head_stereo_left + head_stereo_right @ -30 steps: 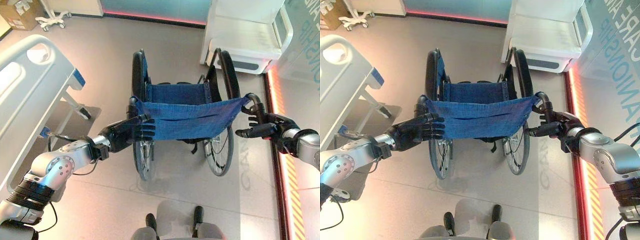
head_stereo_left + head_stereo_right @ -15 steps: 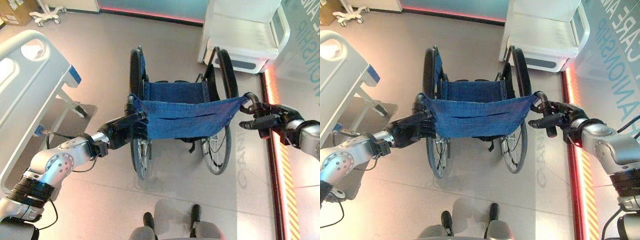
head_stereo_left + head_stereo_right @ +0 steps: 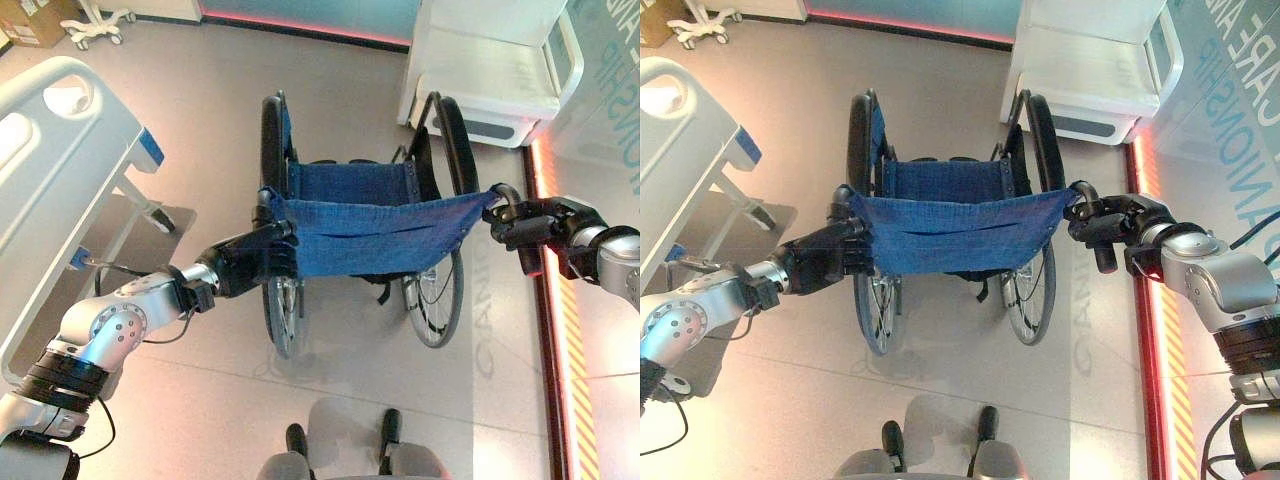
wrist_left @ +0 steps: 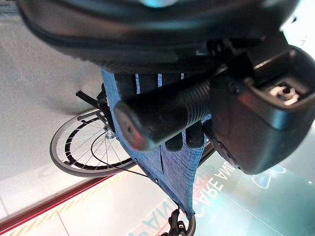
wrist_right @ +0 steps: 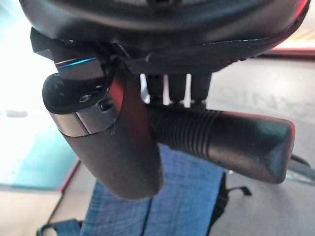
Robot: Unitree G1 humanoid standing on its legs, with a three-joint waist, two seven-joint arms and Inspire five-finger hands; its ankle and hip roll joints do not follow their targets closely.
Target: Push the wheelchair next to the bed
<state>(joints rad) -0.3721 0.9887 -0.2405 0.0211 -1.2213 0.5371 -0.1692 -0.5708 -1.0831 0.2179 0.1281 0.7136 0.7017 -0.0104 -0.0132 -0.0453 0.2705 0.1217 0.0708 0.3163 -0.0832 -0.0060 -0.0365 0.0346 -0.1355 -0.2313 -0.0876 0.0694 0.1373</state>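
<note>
Since a second before, the right hand (image 3: pixel 1118 222) had closed round its push handle (image 5: pixel 221 140); the left hand (image 3: pixel 245 265) gripped the wheelchair's (image 3: pixel 365 215) other handle (image 4: pixel 162 115), the bed (image 3: pixel 60 170) nearby.

The left arm (image 3: pixel 105 335) is showing a silver-grey shell with a round joint cap ringed by small screws, and a black ribbed band is wrapping its upper part. The right arm (image 3: pixel 1215 285) is wearing the same silver and a dark ribbed band. Each glossy dark robot hand, left (image 3: pixel 250 265) and right (image 3: pixel 545 225), is joining a black wrist cuff.
</note>
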